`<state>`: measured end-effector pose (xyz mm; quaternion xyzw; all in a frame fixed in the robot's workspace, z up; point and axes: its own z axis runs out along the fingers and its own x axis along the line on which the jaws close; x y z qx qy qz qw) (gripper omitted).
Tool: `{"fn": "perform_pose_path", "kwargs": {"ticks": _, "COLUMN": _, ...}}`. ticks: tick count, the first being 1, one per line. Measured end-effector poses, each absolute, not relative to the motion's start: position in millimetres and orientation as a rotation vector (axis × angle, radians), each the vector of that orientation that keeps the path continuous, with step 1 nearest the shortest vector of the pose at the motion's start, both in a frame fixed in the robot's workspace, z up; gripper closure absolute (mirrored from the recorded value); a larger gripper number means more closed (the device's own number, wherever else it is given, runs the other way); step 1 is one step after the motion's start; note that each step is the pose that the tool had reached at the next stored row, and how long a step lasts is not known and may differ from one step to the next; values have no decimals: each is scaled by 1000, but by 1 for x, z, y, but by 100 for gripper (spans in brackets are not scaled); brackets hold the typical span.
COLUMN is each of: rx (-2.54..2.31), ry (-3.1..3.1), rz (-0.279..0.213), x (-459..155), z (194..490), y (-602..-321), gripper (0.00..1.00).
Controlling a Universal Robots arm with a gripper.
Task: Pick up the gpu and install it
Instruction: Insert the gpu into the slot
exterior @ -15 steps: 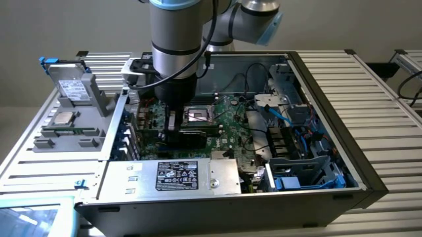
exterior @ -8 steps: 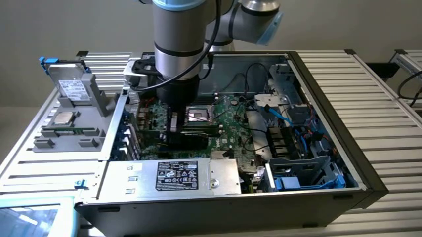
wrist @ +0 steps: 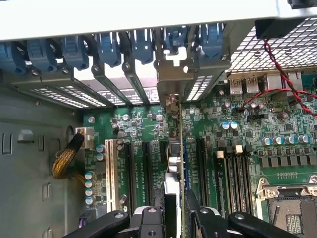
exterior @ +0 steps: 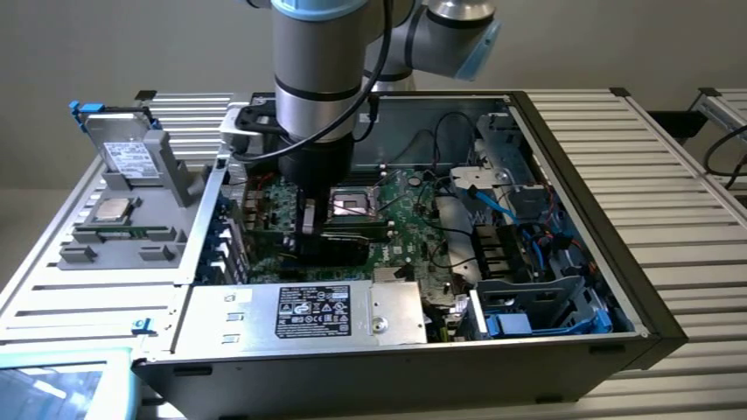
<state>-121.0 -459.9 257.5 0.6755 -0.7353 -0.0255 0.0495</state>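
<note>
The end effector clamps the gpu upright over the motherboard. Pickup done; whether it is seated cannot be told.

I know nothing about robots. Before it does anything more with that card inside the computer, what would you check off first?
1. Grip: the claw holds the gpu on edge: ok.
2. Line-up: the gpu runs parallel to the black slots on the motherboard: ok.
3. Card pressed fully home in a slot: cannot tell.
4. Metal bracket reaches the case's rear wall, between the slot covers: ok.
5. Yellow cable and red wires lie apart from the card: ok.
</note>
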Motion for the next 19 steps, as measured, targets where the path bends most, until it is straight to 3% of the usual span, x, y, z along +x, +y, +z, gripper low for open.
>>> {"fn": "perform_pose_path", "kwargs": {"ticks": 19, "rx": 2048, "ry": -2249, "rz": -78, "x": -124, "z": 255, "y": -456, "gripper": 72}}
